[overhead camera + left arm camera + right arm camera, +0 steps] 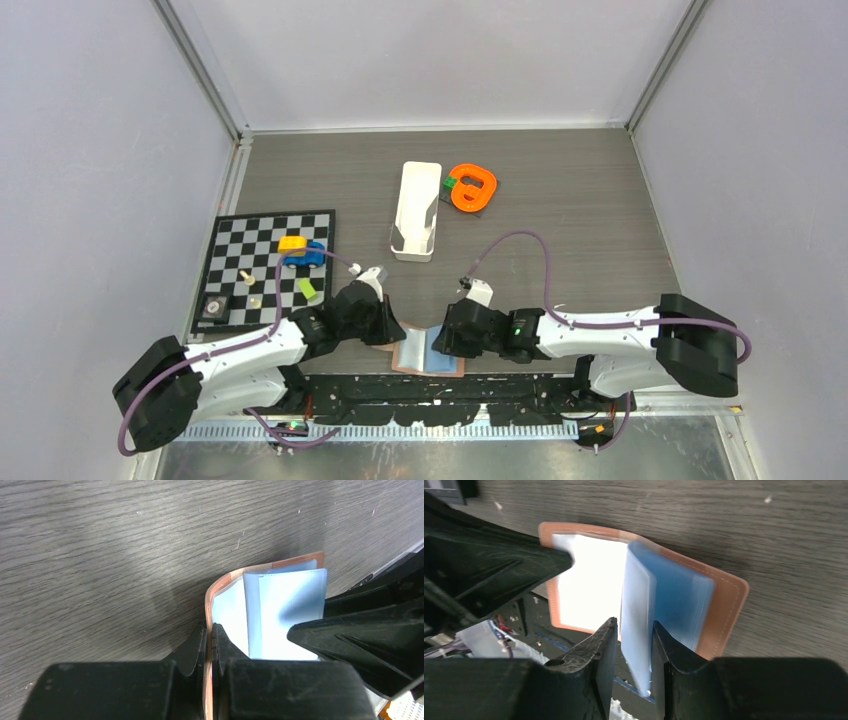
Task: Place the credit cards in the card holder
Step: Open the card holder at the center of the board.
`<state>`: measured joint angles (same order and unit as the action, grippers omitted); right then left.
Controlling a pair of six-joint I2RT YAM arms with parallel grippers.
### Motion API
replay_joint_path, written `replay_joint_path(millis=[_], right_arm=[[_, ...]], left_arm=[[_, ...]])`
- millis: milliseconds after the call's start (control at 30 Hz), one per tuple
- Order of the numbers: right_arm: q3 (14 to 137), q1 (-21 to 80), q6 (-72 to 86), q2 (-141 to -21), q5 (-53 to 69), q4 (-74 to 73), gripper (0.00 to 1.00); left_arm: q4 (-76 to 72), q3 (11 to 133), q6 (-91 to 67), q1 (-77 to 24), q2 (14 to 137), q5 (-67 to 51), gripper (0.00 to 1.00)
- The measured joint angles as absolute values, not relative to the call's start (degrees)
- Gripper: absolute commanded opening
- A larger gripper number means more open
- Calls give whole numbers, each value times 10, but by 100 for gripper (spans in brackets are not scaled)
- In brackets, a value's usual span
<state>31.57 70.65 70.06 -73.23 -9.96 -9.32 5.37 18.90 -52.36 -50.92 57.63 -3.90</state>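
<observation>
Near edge of the table (560,220), between the two arms: the card holder (425,358) lies open, tan cover down and pale lining up, part of it overhanging the table edge.

Left gripper (209,630): fingers pressed together on the tan cover at its left border, pinning that flap; the cover curls up slightly beside the grip.

Right gripper (634,625): fingers partly open around the pale blue inner leaves (674,600), which stand raised off the right-hand flap. The leaves only partly fill the gap between the fingers. The two grippers sit just beside each other, one on each half of the holder.

Middle ground, left: a chessboard (250,240) carrying several small coloured pieces, well apart from the holder.

Far ground, centre: a long white tray (418,195), with an orange ring-shaped object (462,195) just beside it on its right.

Progress, as judged from these views: the holder is opened and held spread, so the preparatory step appears done. No credit card can be made out, neither in a gripper nor on the table, and whether any already sits among the blue leaves cannot be told, since they are blurred. Fetching and inserting the cards therefore appears to remain.
</observation>
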Motion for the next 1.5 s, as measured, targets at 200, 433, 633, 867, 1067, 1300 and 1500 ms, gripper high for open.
replay_joint_path(millis=[200,433,633,867,1067,1300,1500], right_arm=[[316,707,691,-729,-86,-52,35],[316,707,682,-790,-60,6,36],[329,707,667,-821,-42,29,36],[358,707,647,-837,-27,32,40],[380,709,638,-845,-22,34,42],[396,714,630,-853,-17,34,42],[419,715,621,-880,-9,35,42]], left_arm=[[51,188,-524,-509,584,-39,0],[48,185,-524,-509,584,-39,1],[57,184,-519,-506,558,-36,11],[76,184,-506,-489,527,-34,13],[96,184,-500,-475,521,-35,25],[144,184,-487,-442,479,-35,41],[187,187,-477,-411,445,-35,55]])
